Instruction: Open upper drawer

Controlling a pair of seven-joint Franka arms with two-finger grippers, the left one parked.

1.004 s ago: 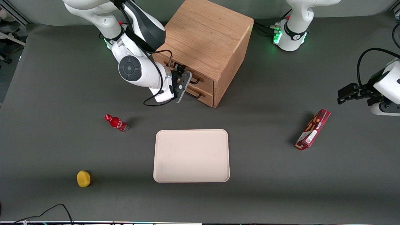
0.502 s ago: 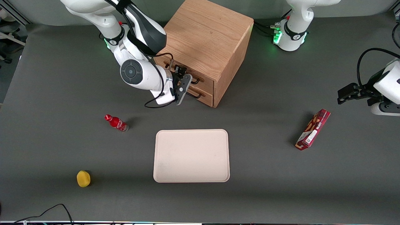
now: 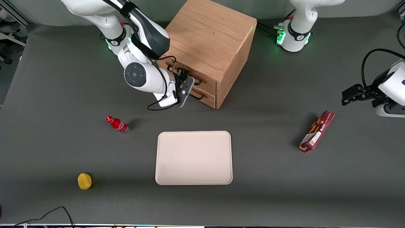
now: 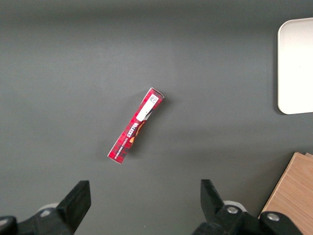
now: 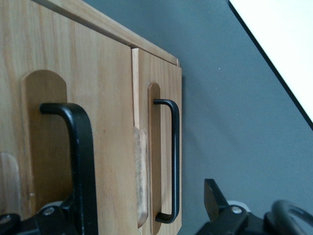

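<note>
A dark grey table [image 3: 47,142] is filling the scene, with a pale wall running along its farthest edge. The right arm is reaching down from the table's farthest edge, its wrist bending toward the front of the wooden cabinet [image 3: 212,34]. The gripper [image 3: 185,79] is hanging right at the upper drawer [image 3: 206,80]. Its fingers [image 5: 213,197] are standing apart, one close by the drawer's black handle [image 5: 80,156]; contact cannot be told. The upper drawer is sitting flush, directly above the lower drawer [image 3: 208,95]. Nearest the camera, a small yellow rounded object [image 3: 84,181] is lying toward the working arm's end. A cream tray [image 3: 193,157] is resting mid-table, in front of the cabinet and well apart from it. A red bottle [image 3: 117,124] is lying tilted, nearer the camera than the gripper, and a red snack box [image 3: 317,130] is lying toward the parked arm's end.
</note>
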